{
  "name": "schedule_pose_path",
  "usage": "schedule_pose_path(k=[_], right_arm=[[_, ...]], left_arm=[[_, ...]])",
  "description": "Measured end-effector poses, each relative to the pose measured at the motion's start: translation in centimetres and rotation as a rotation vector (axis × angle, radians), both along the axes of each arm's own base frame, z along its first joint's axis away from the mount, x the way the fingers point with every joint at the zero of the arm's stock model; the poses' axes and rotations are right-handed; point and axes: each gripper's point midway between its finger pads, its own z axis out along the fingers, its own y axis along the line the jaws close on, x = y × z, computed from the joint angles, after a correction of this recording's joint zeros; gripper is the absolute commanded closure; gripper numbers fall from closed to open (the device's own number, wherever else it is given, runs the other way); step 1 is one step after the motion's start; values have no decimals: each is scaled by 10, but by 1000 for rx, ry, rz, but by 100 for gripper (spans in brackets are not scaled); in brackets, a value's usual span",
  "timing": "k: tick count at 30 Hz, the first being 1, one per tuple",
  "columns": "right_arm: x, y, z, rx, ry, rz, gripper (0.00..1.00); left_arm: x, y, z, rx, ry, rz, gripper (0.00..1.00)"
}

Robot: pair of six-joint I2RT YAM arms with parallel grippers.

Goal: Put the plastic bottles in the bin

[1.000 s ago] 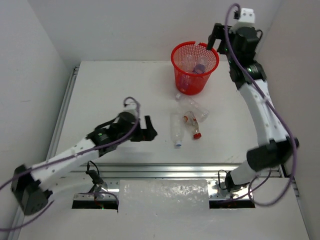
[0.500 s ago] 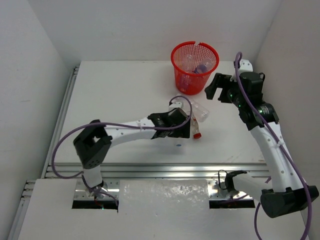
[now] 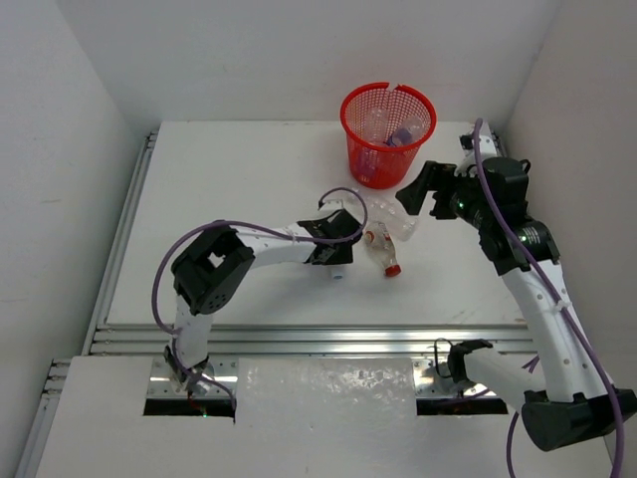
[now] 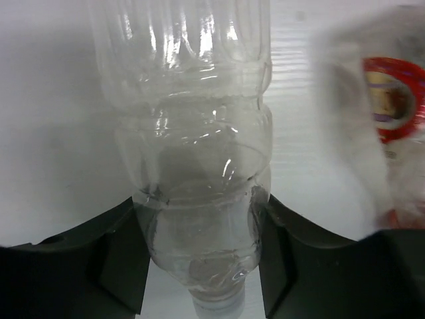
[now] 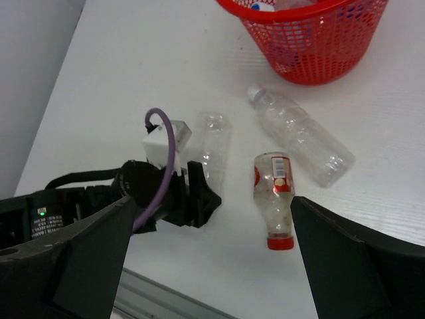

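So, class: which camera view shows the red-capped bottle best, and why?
The right wrist view: the red-capped bottle lies whole and sharp, label and cap clear. The top external view shows it small; the left wrist view catches only a blurred part.

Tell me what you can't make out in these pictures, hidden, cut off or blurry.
Bottle count in the red mesh bin: too small in the top view; the right wrist view's top edge cuts the bin.
Clear bottle in the left claw: cap cut by the left wrist view's bottom edge; left arm covers most of it from above.
Red-capped bottle: label text blurred in the left wrist view, too small elsewhere.
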Motion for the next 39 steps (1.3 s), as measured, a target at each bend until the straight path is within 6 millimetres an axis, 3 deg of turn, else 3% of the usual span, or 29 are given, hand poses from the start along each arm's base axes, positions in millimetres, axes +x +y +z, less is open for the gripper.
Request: schedule_pose_path(k=[1,5,8,12,15,17,20,22,23,25,26,27,28,29,33,36,39], right_arm=[[0,3,-3,7,4,14,1],[-6,28,-17,80,13,152,1],[-12,57,-29,181,31,301,1],[-24,103,-40,297,64,499,1],[-43,146,-36,341,56,672,1],[-56,171,-30,371,38,769,1],[-66,191,-23,401,16,842,1],[-71,197,-17,422,0,875,4],[-73,200,-14,430,-6,894,22],[-80,205,-9,450,-16,941,49],[-84,207,-6,457,-17,965,80],[-85,208,-6,455,-25,972,92],[-83,208,-7,451,-28,967,100],[-83,208,-7,453,-24,966,100],[-69,202,-10,400,-24,899,100],[-22,180,-4,315,-81,677,100],[36,128,16,219,-166,368,100]], left_arm=[[-1,9,-1,6,-4,16,100],[-27,58,9,50,-27,42,100],[-57,77,40,-27,-121,-38,100],[-94,67,116,-378,-389,-276,100],[-119,57,166,-570,-558,-437,100],[-132,51,192,-658,-645,-524,100],[-147,45,212,-731,-701,-619,100],[-152,43,217,-751,-711,-652,100],[-154,42,219,-759,-714,-667,98],[-157,41,219,-764,-712,-685,65],[-157,40,217,-759,-707,-687,43],[-156,41,216,-751,-710,-688,14],[-155,41,218,-749,-716,-689,9],[-154,41,219,-741,-708,-682,1],[-128,53,217,-611,-649,-533,0],[-105,81,216,-472,-509,-265,0],[-99,121,218,-331,-437,-65,0]])
